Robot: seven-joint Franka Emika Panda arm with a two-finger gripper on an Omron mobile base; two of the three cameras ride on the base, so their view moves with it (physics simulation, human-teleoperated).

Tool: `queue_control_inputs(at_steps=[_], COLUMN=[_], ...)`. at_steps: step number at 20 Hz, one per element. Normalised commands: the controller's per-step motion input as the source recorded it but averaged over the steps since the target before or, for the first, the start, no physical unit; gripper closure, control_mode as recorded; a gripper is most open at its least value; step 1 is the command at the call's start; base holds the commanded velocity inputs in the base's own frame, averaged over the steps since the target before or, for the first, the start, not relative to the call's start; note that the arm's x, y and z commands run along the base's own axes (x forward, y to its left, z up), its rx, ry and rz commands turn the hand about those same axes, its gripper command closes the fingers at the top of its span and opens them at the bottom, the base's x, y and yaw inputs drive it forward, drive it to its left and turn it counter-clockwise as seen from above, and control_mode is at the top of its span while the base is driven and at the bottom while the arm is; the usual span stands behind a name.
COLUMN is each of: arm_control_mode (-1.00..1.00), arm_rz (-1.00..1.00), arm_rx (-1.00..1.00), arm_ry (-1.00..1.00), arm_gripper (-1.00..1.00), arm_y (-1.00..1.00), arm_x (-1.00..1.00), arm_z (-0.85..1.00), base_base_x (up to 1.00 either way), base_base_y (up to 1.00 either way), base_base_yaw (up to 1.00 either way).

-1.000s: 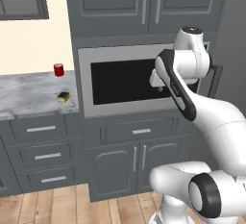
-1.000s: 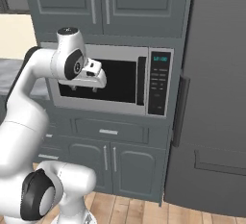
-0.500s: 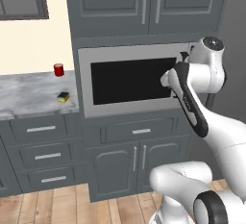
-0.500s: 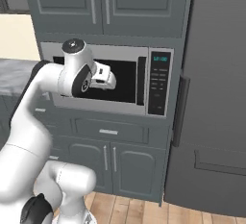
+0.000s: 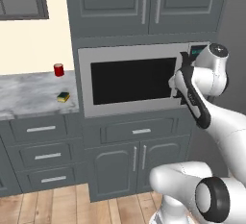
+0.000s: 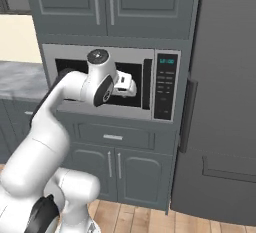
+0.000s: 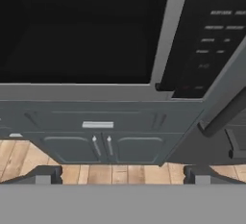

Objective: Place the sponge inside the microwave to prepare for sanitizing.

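While the microwave (image 5: 132, 80) door is shut, the move you face turns on its dark vertical handle (image 6: 146, 84), which stands upright just to the right of the end effector (image 6: 131, 87) and close ahead of it; from the hand view that same handle (image 7: 166, 35) runs up the frame right of centre, beside the keypad panel (image 7: 211, 31). You should judge the handle's long axis as vertical, so the fingers would need to straddle it from either side. In the hand view the two finger tips (image 7: 44, 174) sit wide apart at the bottom corners, so the end effector is spread and holds nothing.

The sponge (image 5: 63, 96) lies well off to the left of the end effector and lower, flat on the marble tabletop (image 5: 29, 98), with the red can (image 5: 58, 69) behind it near the wall. You will have to open the door before fetching it.

Compared with a second ago, the arm has swung rightward across the black glass, carrying the end effector from the door's middle towards the handle side; the sponge and the can have not shifted, and the door remains closed.
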Motion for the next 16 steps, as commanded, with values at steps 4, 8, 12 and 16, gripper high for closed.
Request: queue_control_inputs(at_steps=[4,8,12,16], arm_control_mode=[-1.0,-1.0,-1.0,-1.0], arm_rz=[0.0,0.0,0.0,-0.03], arm_rx=[0.01,0.04,0.03,0.01], arm_ry=[0.05,0.0,0.0,0.0], arm_gripper=[-1.0,-1.0,-1.0,-1.0], arm_y=[-0.45,-0.39,-0.26,-0.17], arm_x=[0.44,0.47,0.56,0.58], arm_z=[-0.07,-0.09,-0.12,-0.16], base_base_x=[0.0,0.0,0.0,0.0], base_base_y=[0.0,0.0,0.0,0.0], base_base_yaw=[0.0,0.0,0.0,0.0])
